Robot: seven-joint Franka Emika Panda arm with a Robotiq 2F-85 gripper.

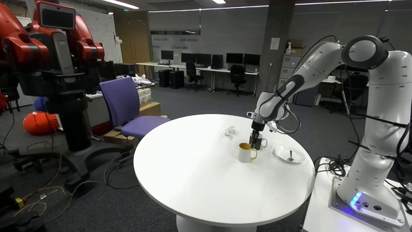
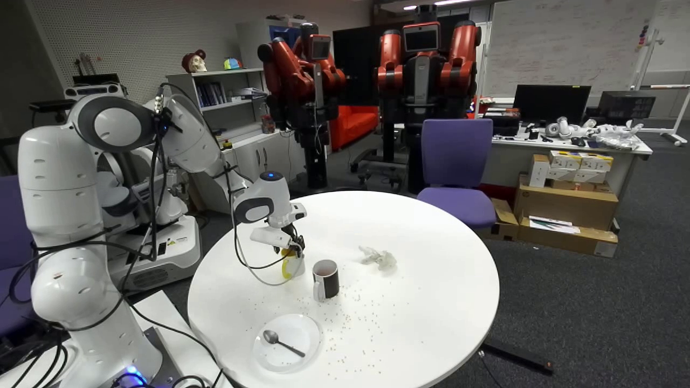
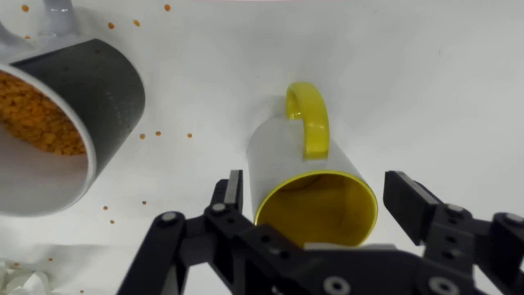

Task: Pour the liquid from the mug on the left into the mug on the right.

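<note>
Over the round worktop the arm arches, wrist bent downward. Its tool hangs spread wide around the white mug, gaps on 2 sides, gripping nothing. That mug stands upright, beside but apart from the dark mug. It looks empty, so I'd expect it light, but hard, slick and breakable. I'd pinch its walls below the rim, clear of the yellow handle.

Round white table, white-and-yellow mug standing upright near dark mug, white plate toward table's edge, crumpled pale scrap, small orange bits scattered about
</note>
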